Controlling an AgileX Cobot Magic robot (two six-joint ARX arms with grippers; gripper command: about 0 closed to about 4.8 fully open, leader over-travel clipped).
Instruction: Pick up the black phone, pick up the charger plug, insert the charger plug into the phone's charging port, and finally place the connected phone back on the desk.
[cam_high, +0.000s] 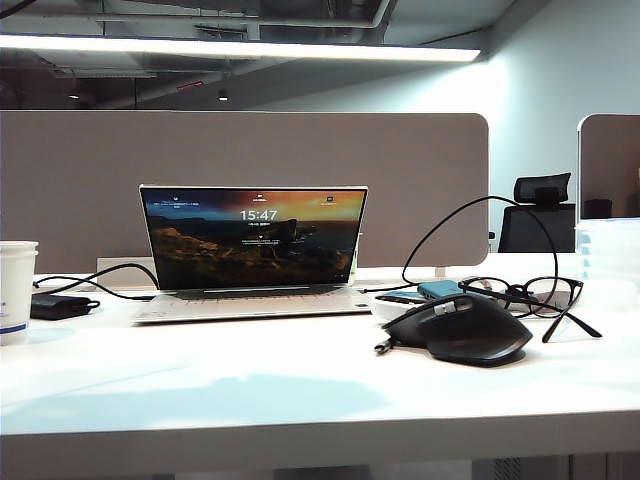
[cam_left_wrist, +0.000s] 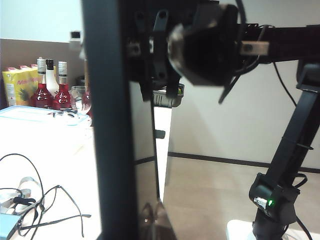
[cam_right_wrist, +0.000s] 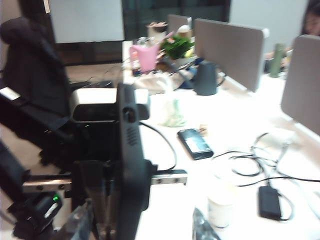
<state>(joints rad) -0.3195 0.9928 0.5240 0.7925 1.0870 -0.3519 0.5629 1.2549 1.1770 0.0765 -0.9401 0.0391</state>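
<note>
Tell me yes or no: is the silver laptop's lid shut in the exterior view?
No, the silver laptop stands open on the white desk, its lit screen showing a landscape and a clock.

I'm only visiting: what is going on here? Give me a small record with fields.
left gripper: shut on the black phone, held upright on edge
right gripper: open, one finger either side of the phone, not gripping
charger plug: cannot pick it out
desk: laptop, mouse, glasses, paper cup
exterior view: neither arm visible
</note>
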